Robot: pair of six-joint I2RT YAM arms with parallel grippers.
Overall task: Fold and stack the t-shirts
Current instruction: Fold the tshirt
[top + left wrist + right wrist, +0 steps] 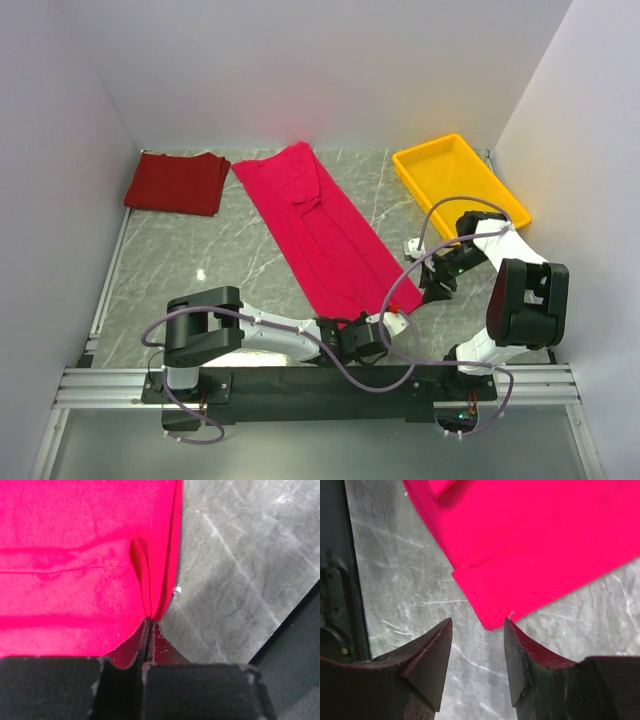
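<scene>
The crimson t-shirt (320, 225) lies as a long folded strip, running diagonally from the back middle to the near middle of the table. The darker maroon t-shirt (178, 183) lies folded at the back left. My left gripper (348, 322) is at the strip's near end. In the left wrist view it (149, 622) is shut on the hem of the crimson cloth (75, 555), with creases running into the tips. My right gripper (420, 290) is open, and in the right wrist view it (477, 625) is just short of the near right corner of the crimson t-shirt (545, 540), holding nothing.
A yellow plastic tray (500, 190) stands at the back right, close to the right arm's elbow. White walls close in the table on the left, back and right. The black rail with the arm bases runs along the near edge.
</scene>
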